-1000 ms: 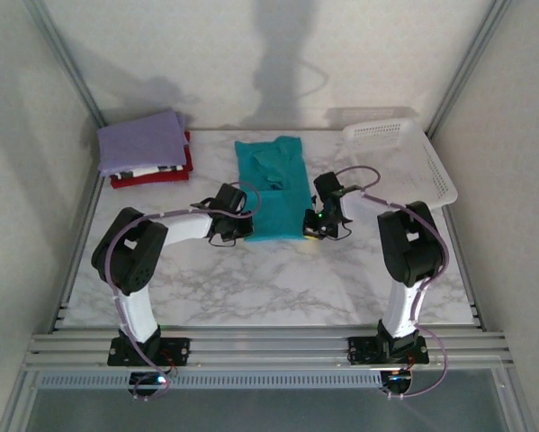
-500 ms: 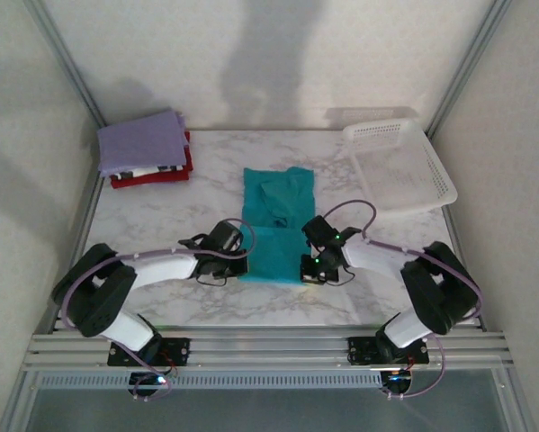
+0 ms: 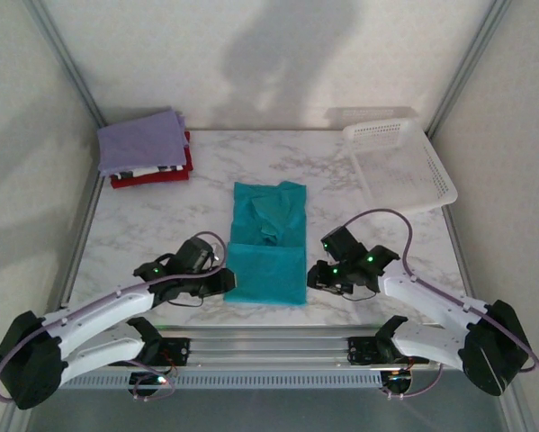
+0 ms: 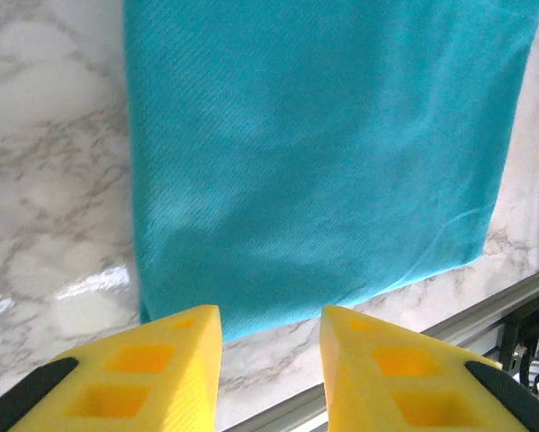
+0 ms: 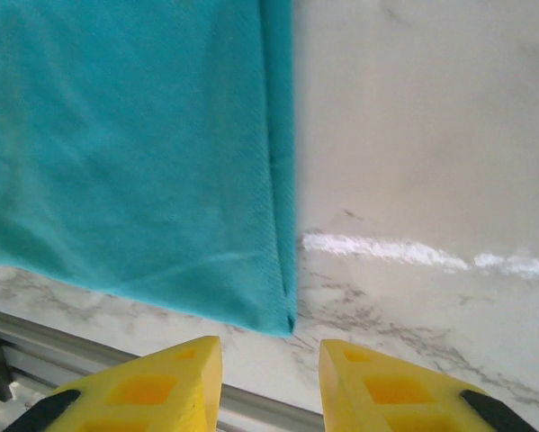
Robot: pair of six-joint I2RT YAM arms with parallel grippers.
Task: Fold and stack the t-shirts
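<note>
The teal t-shirt lies flat in a long folded strip down the middle of the table, its near hem close to the front edge. My left gripper sits at the hem's left corner, open, its yellow fingers apart with bare marble between them and the teal cloth just beyond. My right gripper is at the right corner, open too, the cloth corner lying free ahead of its fingers. A folded stack of lavender on patterned and red t-shirts sits at the back left.
A white perforated basket rests at the back right, tilted against the wall. The metal rail of the table's front edge runs just behind both grippers. Frame walls close in left and right.
Both grippers pulled the teal shirt's near edge toward the front of the table, then opened and let go of it. The shirt now lies longer and closer to the front edge.
</note>
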